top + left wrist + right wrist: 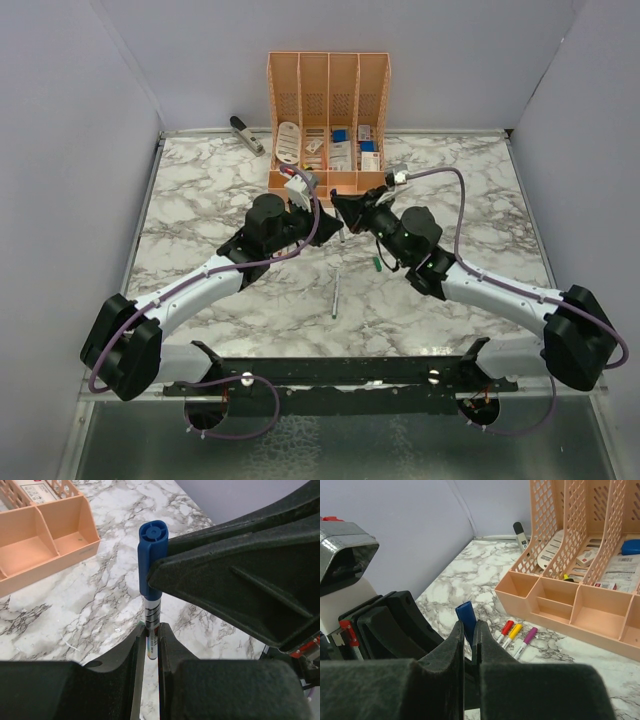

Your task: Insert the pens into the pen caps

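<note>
Two robot arms meet over the middle of a marble desk (200, 200), just in front of an orange desk organiser (620, 642). The left pincer (151, 630) is clamped together on the barrel of a thin white pen (151, 611), holding it upright. The right pincer (468, 630) is closed tight on the blue cap (151, 555), which sits over the top end of that pen, in line with it. The step in hand appears to be pressing the blue cap onto its pen; whether it is fully seated cannot be told. Three capped pens (514, 631), topped red, yellow and magenta, lie side by side on the desk near the organiser's front edge. Well apart from them, nearer the arm bases, a loose pen (336, 292) lies bare on the desk, with a small green cap (377, 264) near it, just beside the right arm. The next move likely calls for a straight push along the pen's length until the cap seats, then setting the pair down, which leaves the loose pen and green cap to be matched
</note>
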You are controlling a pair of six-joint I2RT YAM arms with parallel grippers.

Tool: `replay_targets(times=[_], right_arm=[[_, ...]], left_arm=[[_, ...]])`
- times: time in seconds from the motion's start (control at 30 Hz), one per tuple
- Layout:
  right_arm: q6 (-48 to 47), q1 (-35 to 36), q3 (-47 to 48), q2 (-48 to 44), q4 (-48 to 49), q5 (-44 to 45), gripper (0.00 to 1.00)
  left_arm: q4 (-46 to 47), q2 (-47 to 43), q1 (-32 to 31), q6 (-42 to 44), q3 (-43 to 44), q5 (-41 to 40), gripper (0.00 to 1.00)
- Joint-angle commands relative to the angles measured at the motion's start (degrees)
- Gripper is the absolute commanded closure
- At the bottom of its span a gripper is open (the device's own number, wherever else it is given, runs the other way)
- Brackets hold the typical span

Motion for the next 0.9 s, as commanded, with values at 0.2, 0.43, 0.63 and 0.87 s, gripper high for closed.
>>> replay_targets(times=[0.2, 0.43, 0.63, 0.87], right_arm=[[-1.39, 3.72, 0.15, 1.52, -16.4, 2.53, 0.99], [-4.56, 3.73, 2.96, -2.04, -15.26, 6.23, 0.83], [-8.35, 3.68, 4.62, -7.17, -16.01, 12.06, 0.82], [-9.8, 3.73, 7.47, -10.23, -22.44, 19.1, 0.82]], left_arm=[[12.09, -5.07, 2.04, 1.44, 3.92, -8.55, 1.0], [3.28, -6.6, 2.06, 2.83, -0.09, -5.92, 1.0], [-9.04, -2.63, 2.11, 3.22, 1.54, -7.94, 1.0], [-29.88, 13.03, 2.1, 2.68, 12.8, -10.21, 1.0]])
